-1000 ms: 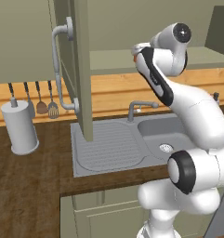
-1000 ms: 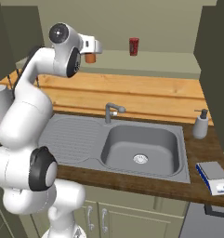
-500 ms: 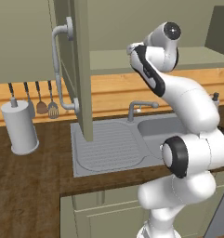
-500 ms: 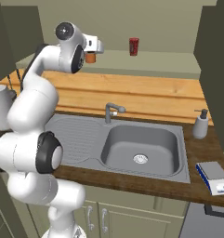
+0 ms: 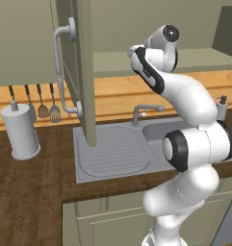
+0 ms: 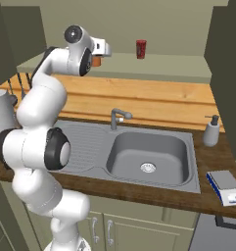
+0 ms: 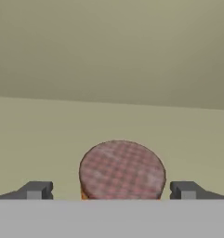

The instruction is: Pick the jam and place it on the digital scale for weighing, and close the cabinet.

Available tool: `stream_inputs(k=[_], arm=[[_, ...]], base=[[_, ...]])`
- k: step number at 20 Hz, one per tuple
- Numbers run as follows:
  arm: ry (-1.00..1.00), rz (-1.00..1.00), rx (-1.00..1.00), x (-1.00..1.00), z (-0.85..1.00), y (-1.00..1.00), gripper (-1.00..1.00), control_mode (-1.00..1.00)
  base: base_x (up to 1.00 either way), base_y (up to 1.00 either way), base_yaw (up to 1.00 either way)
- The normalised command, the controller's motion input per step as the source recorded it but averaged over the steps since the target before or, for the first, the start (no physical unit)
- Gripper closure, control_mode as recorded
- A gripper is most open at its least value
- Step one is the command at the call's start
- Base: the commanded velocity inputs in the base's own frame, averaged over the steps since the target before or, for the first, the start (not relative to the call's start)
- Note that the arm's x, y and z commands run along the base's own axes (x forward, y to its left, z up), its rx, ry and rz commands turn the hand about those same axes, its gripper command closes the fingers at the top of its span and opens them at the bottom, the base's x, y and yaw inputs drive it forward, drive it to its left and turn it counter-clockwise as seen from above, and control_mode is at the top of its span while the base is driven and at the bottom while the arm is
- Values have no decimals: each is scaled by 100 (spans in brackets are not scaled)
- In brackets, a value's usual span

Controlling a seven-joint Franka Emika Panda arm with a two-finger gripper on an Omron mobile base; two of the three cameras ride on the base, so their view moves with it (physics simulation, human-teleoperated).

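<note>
Gripper (image 7: 110, 190) spread wide, straddling the jam (image 7: 121, 170) on cabinet (image 5: 83, 72) shelf; push in level, centre jar, then squeeze below lid.

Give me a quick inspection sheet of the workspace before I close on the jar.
Surface: wooden counter with sink and drainboard.
Job's things: jam upright on the cabinet shelf, between the open jaws; cabinet door open; digital scale on the counter's right end.
Clutter: red can on the shelf; soap dispenser; utensils; paper towel roll.
Grippers: gripper open, at the jam.
Cables: nothing seen.
Surroundings: faucet, green base cabinets.
</note>
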Motion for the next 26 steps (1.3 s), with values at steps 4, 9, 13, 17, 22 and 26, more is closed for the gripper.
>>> stream_inputs(k=[4,9,13,17,22,26], arm=[[0,0,0,34,-13,0,-100,-100],[0,0,0,14,-16,0,100,-100],[0,0,0,0,-21,0,100,-100],[-15,0,0,-86,-1,-9,100,-100],[-10,-6,0,-100,20,-24,100,-100],[3,-26,0,-100,0,-61,100,-100]], base=[[0,0,0],[0,0,0],[0,0,0],[0,0,0],[0,0,0],[0,0,0]])
